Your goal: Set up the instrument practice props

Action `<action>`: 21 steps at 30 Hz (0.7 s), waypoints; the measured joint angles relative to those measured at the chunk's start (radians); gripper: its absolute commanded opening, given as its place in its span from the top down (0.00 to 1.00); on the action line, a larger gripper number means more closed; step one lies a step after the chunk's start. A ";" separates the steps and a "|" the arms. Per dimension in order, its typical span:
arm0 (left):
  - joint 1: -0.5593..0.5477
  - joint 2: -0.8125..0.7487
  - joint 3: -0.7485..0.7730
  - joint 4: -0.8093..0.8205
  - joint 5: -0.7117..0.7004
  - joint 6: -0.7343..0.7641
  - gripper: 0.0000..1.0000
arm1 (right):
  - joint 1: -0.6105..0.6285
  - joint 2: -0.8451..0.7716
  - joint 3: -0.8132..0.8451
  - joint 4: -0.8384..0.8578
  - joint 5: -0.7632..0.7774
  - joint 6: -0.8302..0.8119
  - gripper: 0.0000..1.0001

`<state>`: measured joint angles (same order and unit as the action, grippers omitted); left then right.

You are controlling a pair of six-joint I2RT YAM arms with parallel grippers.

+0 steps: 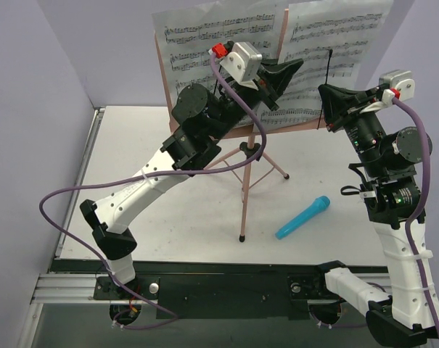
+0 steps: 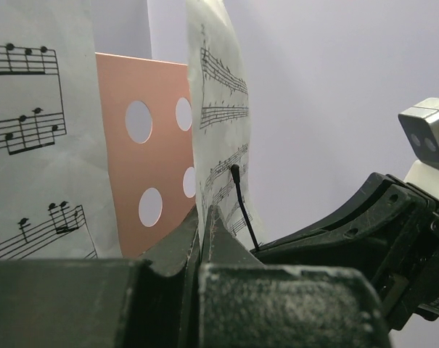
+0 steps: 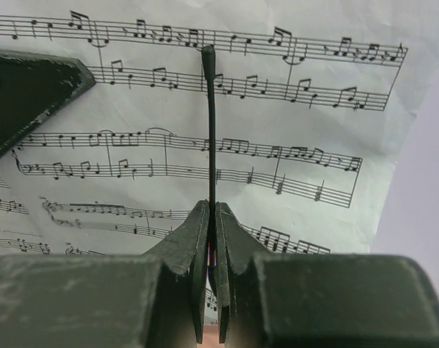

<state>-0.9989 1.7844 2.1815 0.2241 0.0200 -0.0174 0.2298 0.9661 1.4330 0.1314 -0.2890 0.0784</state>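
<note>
currently both sheets of printed music, left sheet [image 1: 197, 29] & right sheet [image 1: 342, 29], stand upright on the pink music stand [image 1: 292, 125]. the stand is up on its tripod legs [image 1: 244, 203] toward the back of the bench [image 1: 132, 145].

right hand [image 1: 326, 101] is pressed together & looks to be pinching the black wire page holder [image 3: 210, 123] low down, w/ the wire running up over the right sheet. left hand [image 1: 295, 69] is pressed together too, pinching the edge of the right sheet. its tips sit near the gap btwn the sheets, in front of the hole-punched desk [image 2: 117, 167].

handling, my guess: paper is light & floppy and prob. tears easily, so don't tug it; nudge it flat or let the wire pin it. wire is thin & springy, so take it near the base, where it flexes least. stand looks light & tippy on thin legs, so push gently, maybe bracing at the desk ledge.

blue cylinder [image 1: 302, 217] lies on the bench right of the legs, not touching them.
</note>
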 measured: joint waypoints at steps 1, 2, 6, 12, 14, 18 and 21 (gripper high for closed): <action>0.000 0.004 0.002 -0.003 0.000 0.000 1.00 | 0.000 0.000 0.000 0.000 0.000 0.000 1.00; 0.000 0.010 0.008 -0.006 0.000 0.000 1.00 | 0.000 0.000 0.000 0.000 0.000 0.000 1.00; 0.000 0.031 0.033 -0.015 0.001 0.000 1.00 | 0.000 -0.001 0.000 0.000 0.000 0.000 1.00; 0.000 0.040 0.052 -0.024 0.000 0.000 1.00 | 0.000 -0.004 -0.003 0.000 -0.001 -0.001 1.00; 0.000 0.041 0.061 -0.026 0.000 0.000 1.00 | 0.000 -0.006 -0.003 0.000 -0.001 -0.001 1.00; 0.000 0.045 0.078 -0.027 0.000 -0.001 1.00 | 0.000 -0.008 -0.003 0.000 -0.001 -0.001 1.00; 0.000 0.049 0.089 -0.029 0.000 -0.001 1.00 | 0.000 -0.009 -0.005 0.000 -0.001 -0.001 1.00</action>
<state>-0.9989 1.8336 2.2700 0.1955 0.0204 -0.0181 0.2295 0.9573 1.4281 0.1314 -0.2901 0.0772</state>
